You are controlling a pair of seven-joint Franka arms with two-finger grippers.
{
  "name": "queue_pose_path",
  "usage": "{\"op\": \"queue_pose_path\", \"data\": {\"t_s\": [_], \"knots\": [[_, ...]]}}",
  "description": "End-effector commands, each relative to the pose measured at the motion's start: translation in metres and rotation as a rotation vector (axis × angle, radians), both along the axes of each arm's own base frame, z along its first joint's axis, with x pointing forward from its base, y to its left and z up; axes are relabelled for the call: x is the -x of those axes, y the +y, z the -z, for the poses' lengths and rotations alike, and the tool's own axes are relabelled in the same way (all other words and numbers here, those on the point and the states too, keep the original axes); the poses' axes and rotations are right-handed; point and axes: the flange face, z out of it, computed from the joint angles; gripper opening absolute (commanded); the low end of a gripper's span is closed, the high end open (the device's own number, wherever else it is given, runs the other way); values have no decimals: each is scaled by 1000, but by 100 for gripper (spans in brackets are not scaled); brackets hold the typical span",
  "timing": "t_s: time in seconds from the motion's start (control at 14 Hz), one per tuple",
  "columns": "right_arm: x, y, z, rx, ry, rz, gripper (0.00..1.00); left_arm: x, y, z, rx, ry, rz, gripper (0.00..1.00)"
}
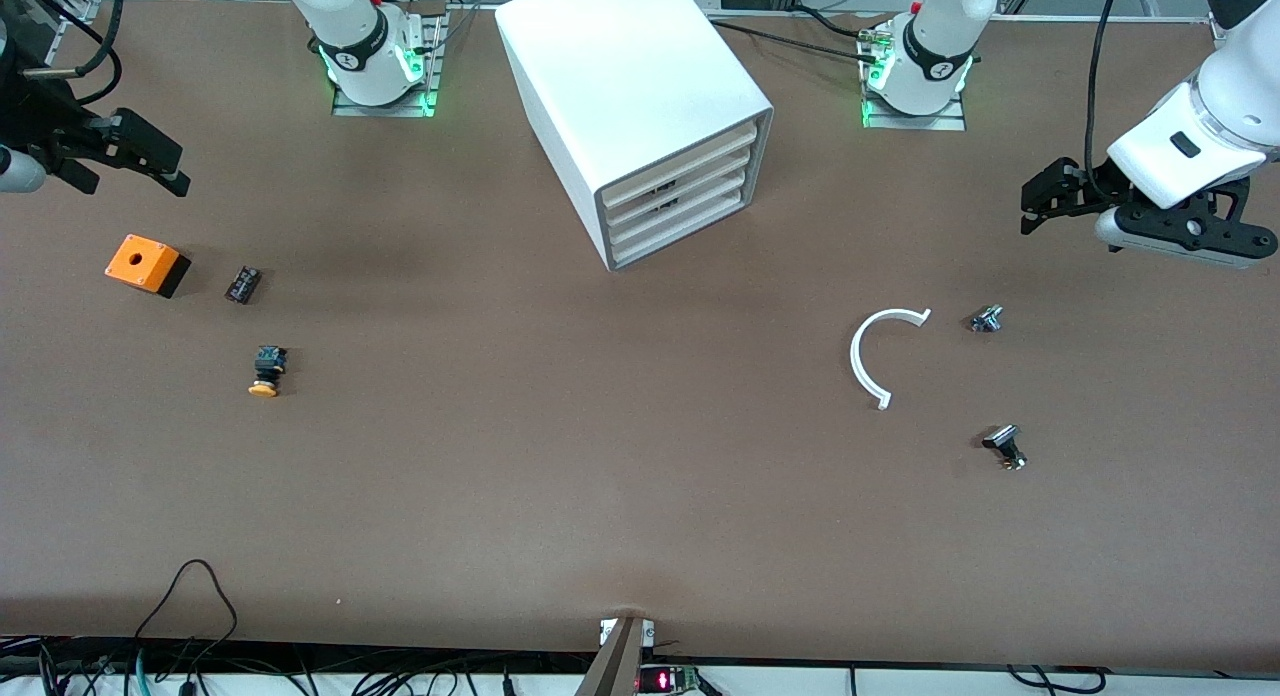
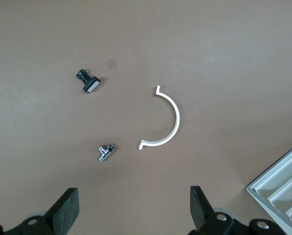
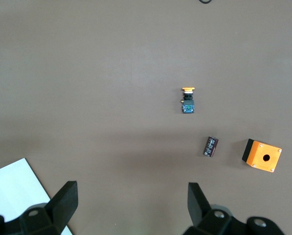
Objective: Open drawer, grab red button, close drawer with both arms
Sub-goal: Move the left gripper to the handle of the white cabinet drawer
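Observation:
The white box cabinet [image 1: 640, 86] stands at the middle of the table near the robots' bases, with several white drawers [image 1: 680, 191] stacked in it, all pushed in. Its corner shows in the left wrist view [image 2: 280, 188] and in the right wrist view [image 3: 13, 191]. The red button is out of view. My left gripper [image 1: 1040, 198] is open and empty, up over the left arm's end of the table; its open jaws show in the left wrist view [image 2: 134, 205]. My right gripper [image 1: 172, 171] is open and empty over the right arm's end [image 3: 132, 203].
Toward the right arm's end lie an orange box with a hole [image 1: 147, 264], a small black part [image 1: 242, 284] and an orange-yellow capped button [image 1: 266, 370]. Toward the left arm's end lie a white curved strip [image 1: 880, 356] and two small metal parts [image 1: 986, 319] [image 1: 1005, 446].

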Motion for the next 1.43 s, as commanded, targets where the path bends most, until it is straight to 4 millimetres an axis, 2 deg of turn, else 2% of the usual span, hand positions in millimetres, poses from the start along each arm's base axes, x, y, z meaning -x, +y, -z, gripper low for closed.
{"op": "queue_pose_path", "data": {"t_s": [0.0, 0.21, 0.36, 0.5, 0.71, 0.86, 1.0, 1.14, 1.21, 1.36], "knots": [[1, -2, -6, 6, -7, -10, 99, -3, -2, -6, -18, 3, -2, 100], [-1, -4, -2, 12, 1, -8, 99, -3, -2, -6, -18, 3, -2, 100], [-7, -4, 10, 12, 25, -8, 99, -3, -2, -6, -17, 3, -2, 100], [-9, -7, 31, 20, 81, -6, 99, -1, -3, -5, -7, 15, -3, 100], [-17, -9, 56, 18, 110, -2, 99, 10, -26, 9, -16, 126, 55, 100], [-29, -10, 77, 11, 142, -3, 99, 24, -60, 17, 34, 217, 102, 100], [-40, -10, 93, 4, 138, -3, 99, 20, -84, 41, 81, 273, 147, 100], [-52, -10, 106, -1, 124, -4, 99, 16, -98, 69, 211, 356, 141, 100], [-57, -9, 112, -5, 118, -5, 99, 11, -105, 88, 240, 398, 149, 99], [-63, -5, 118, -11, 100, -10, 99, 6, -135, 127, 350, 468, 245, 95]]}}
